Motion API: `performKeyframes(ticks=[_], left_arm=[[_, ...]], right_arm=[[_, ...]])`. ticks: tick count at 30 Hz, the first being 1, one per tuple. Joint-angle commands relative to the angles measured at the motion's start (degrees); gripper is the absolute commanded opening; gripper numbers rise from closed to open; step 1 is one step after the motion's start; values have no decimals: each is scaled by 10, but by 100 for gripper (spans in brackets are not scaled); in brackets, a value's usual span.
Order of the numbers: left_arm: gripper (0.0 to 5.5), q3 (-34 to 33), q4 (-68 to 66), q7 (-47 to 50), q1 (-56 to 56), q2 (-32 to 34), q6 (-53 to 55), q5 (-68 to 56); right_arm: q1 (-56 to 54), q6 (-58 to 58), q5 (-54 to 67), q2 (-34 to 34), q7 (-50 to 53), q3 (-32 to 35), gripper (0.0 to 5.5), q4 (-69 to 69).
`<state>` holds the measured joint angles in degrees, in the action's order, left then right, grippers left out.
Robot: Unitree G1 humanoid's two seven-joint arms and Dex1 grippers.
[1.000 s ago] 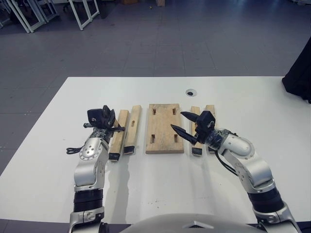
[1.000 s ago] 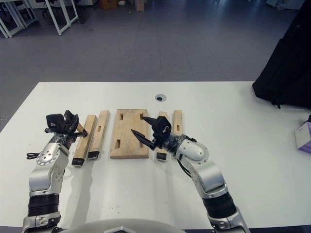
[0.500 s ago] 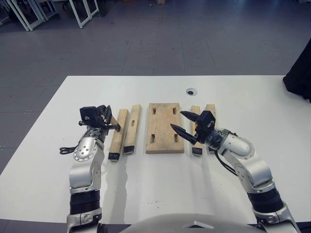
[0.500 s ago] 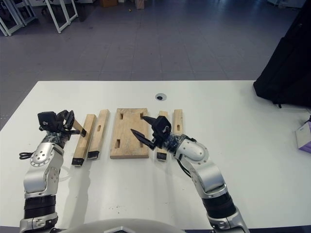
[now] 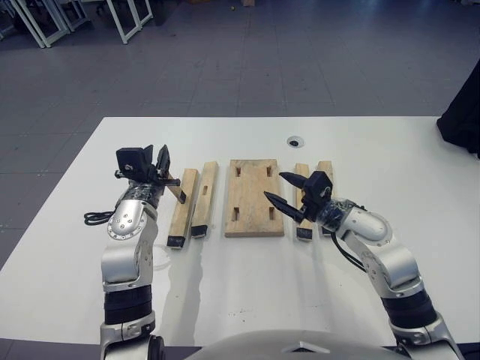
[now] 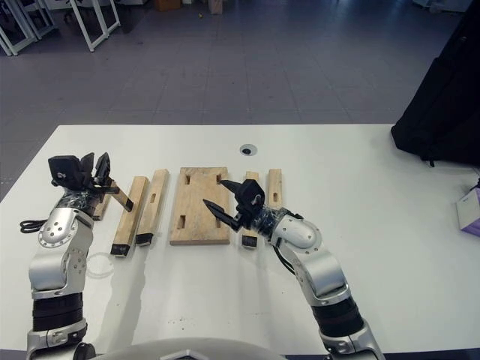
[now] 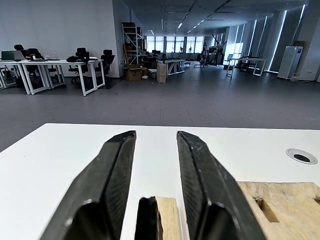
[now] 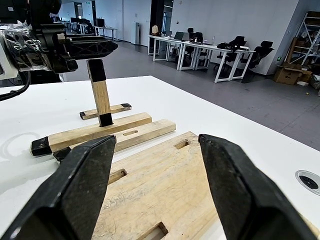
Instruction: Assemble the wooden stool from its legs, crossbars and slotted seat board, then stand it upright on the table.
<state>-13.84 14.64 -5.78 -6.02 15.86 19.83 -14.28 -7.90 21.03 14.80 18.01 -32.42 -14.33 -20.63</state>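
Below the fingers of my left tool (image 7: 155,145) sits a short pale wooden crossbar with black ends (image 8: 100,92), released and upright in a leg's slot. The slotted plywood seat board (image 5: 251,199) lies flat under my wide-open right tool (image 5: 276,187), with the long wooden legs (image 5: 202,196) alongside. I judge that crossbar is already joined to a leg.

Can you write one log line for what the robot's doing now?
left gripper: part open above upright crossbar set in leg | right gripper: jaws open over seat board

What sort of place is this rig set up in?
Probably an open-plan office or lab floor. Rows of white desks with office chairs stand on a wide grey floor, with a shelving rack farther back. The white table in front of the robot has a cable grommet.
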Motion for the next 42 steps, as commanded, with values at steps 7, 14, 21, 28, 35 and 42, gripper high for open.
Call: performKeyframes(ticks=[7, 14, 21, 28, 35, 42], left_arm=[[150, -40, -37, -13, -146, 59, 41, -20], [150, -18, -147, -40, -143, 30, 4, -20], [150, 20, -280, -63, -94, 8, -39, 9], [150, 3, -195, -49, -119, 20, -22, -11], [233, 12, 2, -4, -95, 16, 6, 9], [326, 57, 111, 27, -53, -24, 41, 25]], right_arm=[[-8, -1, -5, -11, 6, -1, 304, 7], [-10, -1, -10, -13, 4, -5, 304, 11], [-18, 13, 2, -14, -2, 11, 304, 14], [-25, 21, 15, -20, 2, 25, 304, 16], [-21, 26, 22, -28, 20, 48, 304, 19], [-19, 49, 18, -41, 65, 84, 304, 36]])
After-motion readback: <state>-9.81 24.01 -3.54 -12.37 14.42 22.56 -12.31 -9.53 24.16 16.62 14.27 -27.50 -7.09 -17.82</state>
